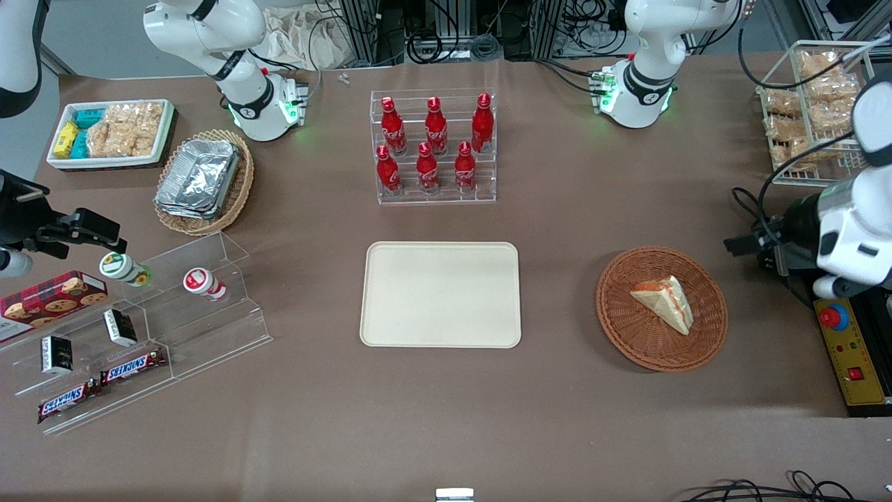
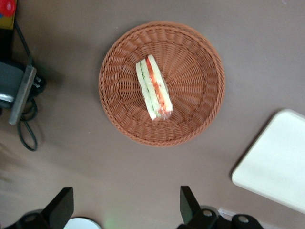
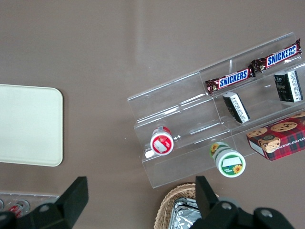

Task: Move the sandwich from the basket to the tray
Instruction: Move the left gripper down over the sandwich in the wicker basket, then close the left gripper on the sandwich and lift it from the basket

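The sandwich [image 1: 665, 301], a white bread wedge with red and green filling, lies in the reddish-brown woven basket [image 1: 617, 317]. The cream tray [image 1: 440, 293] lies bare beside the basket, toward the parked arm's end. My left gripper [image 1: 742, 244] hangs above the table beside the basket, toward the working arm's end, apart from it. In the left wrist view the gripper [image 2: 125, 200] is open and empty, with the sandwich [image 2: 153, 87], the basket [image 2: 198, 71] and a corner of the tray [image 2: 276, 167] below it.
A rack of red cola bottles [image 1: 435, 150] stands farther from the camera than the tray. A control box with a red button [image 1: 847, 355] and cables [image 2: 24, 129] lie near the basket. A wire basket of snacks [image 1: 815, 111], foil trays [image 1: 202, 178] and an acrylic snack stand [image 1: 139, 328] stand around.
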